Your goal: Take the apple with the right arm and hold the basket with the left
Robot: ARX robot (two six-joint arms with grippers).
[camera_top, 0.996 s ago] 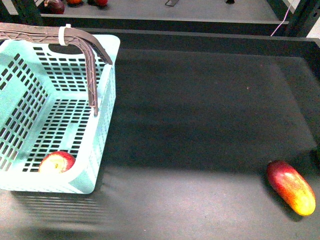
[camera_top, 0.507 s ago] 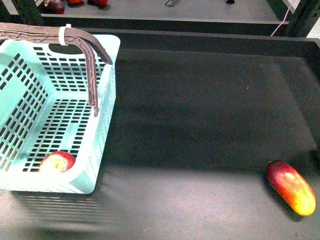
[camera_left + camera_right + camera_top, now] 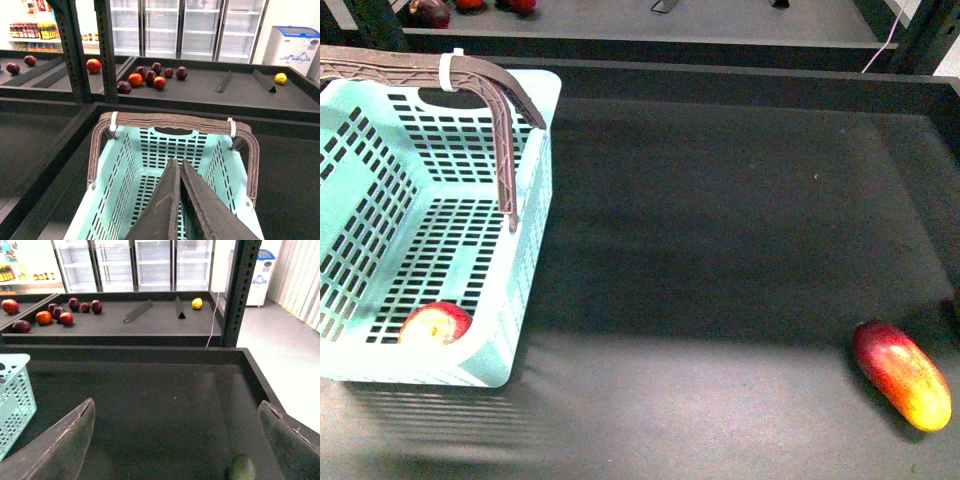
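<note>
The light turquoise basket (image 3: pixel 535 120) stands at the left of the dark table, its brown handles (image 3: pixel 505 110) tied with a white zip tie. The red apple (image 3: pixel 433 325) with a pale patch lies inside it, in the near corner. Neither arm shows in the front view. In the left wrist view my left gripper (image 3: pixel 177 162) is shut, empty, hovering above the basket (image 3: pixel 125 165) interior; the apple is hidden there. In the right wrist view my right gripper (image 3: pixel 177 412) is wide open over bare table, with the basket's wall (image 3: pixel 15 390) off to one side.
An elongated red-and-yellow fruit (image 3: pixel 903 375) lies at the table's front right. A green fruit (image 3: pixel 242 467) sits near one right fingertip. A raised rim (image 3: pixel 720 75) bounds the table; behind it a shelf holds several dark red fruits (image 3: pixel 150 77) and a yellow one (image 3: pixel 197 303).
</note>
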